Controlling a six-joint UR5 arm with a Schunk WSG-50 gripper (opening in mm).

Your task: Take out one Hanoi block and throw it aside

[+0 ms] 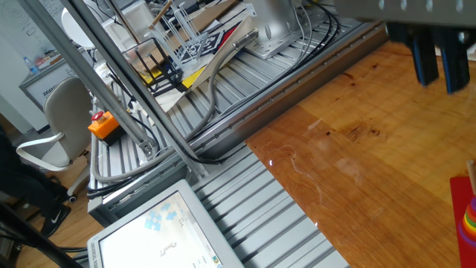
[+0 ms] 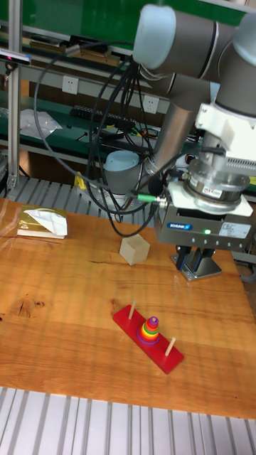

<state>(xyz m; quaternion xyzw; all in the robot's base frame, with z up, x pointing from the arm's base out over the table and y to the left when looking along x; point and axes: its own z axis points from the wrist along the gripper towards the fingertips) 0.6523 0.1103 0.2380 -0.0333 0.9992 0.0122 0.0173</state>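
In the tall fixed view a small rainbow ring stack (image 2: 148,331) sits on the middle peg of a red base (image 2: 165,354). The tiny purple Hanoi block (image 2: 153,321) is its top piece. My gripper (image 2: 198,264) hangs above the table behind and to the right of the stack, touching nothing. At the top right of the fixed view my gripper (image 1: 439,71) is open, its two dark blue fingers (image 1: 425,63) apart with nothing between them. Only the edge of the ring stack (image 1: 468,219) and a corner of the red base (image 1: 460,192) show there.
A beige cube (image 2: 134,249) stands on the wooden table (image 2: 64,313) left of my gripper. A gold and white packet (image 2: 41,222) lies at the far left. Beyond the table's edge are metal rails (image 1: 245,201), a monitor (image 1: 160,234) and cables (image 1: 216,82).
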